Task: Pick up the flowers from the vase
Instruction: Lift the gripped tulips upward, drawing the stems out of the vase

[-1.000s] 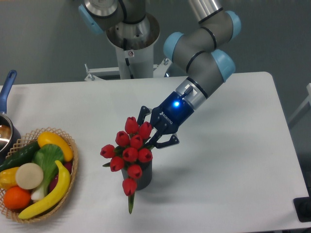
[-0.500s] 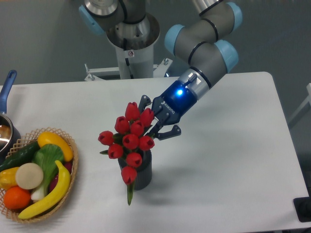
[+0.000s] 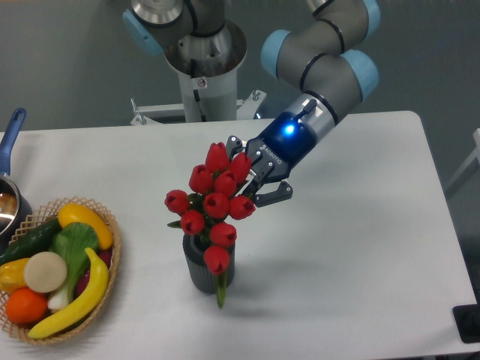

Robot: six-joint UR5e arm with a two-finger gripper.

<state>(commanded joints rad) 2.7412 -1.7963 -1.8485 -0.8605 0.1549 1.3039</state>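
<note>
A bunch of red tulip buds, the flowers [image 3: 214, 206], hangs over the vase [image 3: 202, 268], a small dark grey ribbed pot standing on the white table. The bunch sits higher than the pot's mouth, and a green stem end [image 3: 220, 291] hangs down in front of the pot's right side. My gripper [image 3: 253, 180] comes in from the upper right and is shut on the flowers at the top right of the bunch. The buds hide the fingertips.
A woven basket [image 3: 111, 253] of fruit and vegetables sits at the left front. A blue-handled pot [image 3: 10, 144] is at the left edge. The arm's base column [image 3: 202, 75] stands behind the table.
The gripper has moved up and to the right with the flowers in it. The bunch has risen and the vase has come into fuller view below it.
</note>
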